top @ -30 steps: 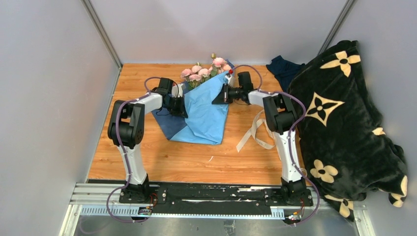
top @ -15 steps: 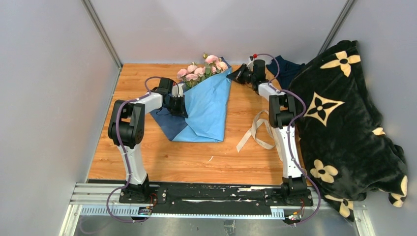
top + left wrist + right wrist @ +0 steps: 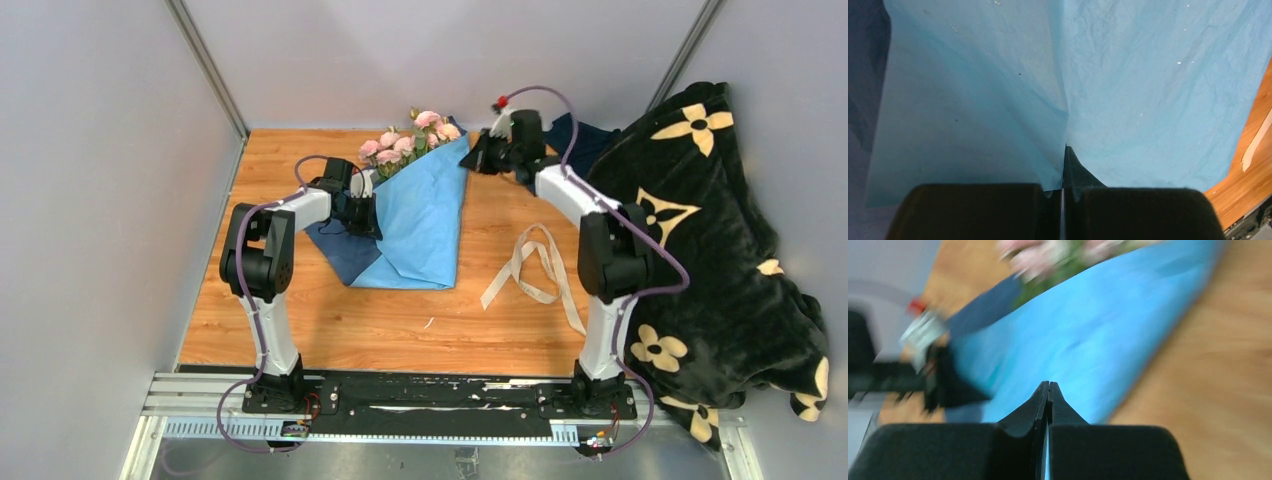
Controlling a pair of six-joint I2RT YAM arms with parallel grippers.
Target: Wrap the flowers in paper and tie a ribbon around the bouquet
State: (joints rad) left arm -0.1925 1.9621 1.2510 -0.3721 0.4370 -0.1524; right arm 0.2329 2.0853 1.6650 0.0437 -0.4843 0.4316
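Left gripper (image 3: 1064,159): fingers pressed together, pinching a fold of the paper (image 3: 425,215) at its left edge, partway up the sheet.
Right gripper (image 3: 1048,388): fingers pressed together in the air, moving, well above the table. The wrist view was blurred, so I could not tell if any paper sat between them.
Paper: lay on the table (image 3: 330,320) between the two arms, light blue face up and folded into a long wedge. A darker slate flap (image 3: 338,250) showed at its lower left.
Flowers (image 3: 405,143): pink heads and green leaves stuck out past the far edge of the paper, near the back wall. The stems were hidden under the sheet.
Ribbon (image 3: 525,262): lay loose and looped on the wood to the right of the paper, apart from it and from both grippers.
Blanket (image 3: 700,230): black with cream flower marks, heaped along the right side.
Dark blue cloth (image 3: 578,135): at the far right corner, beside the blanket.
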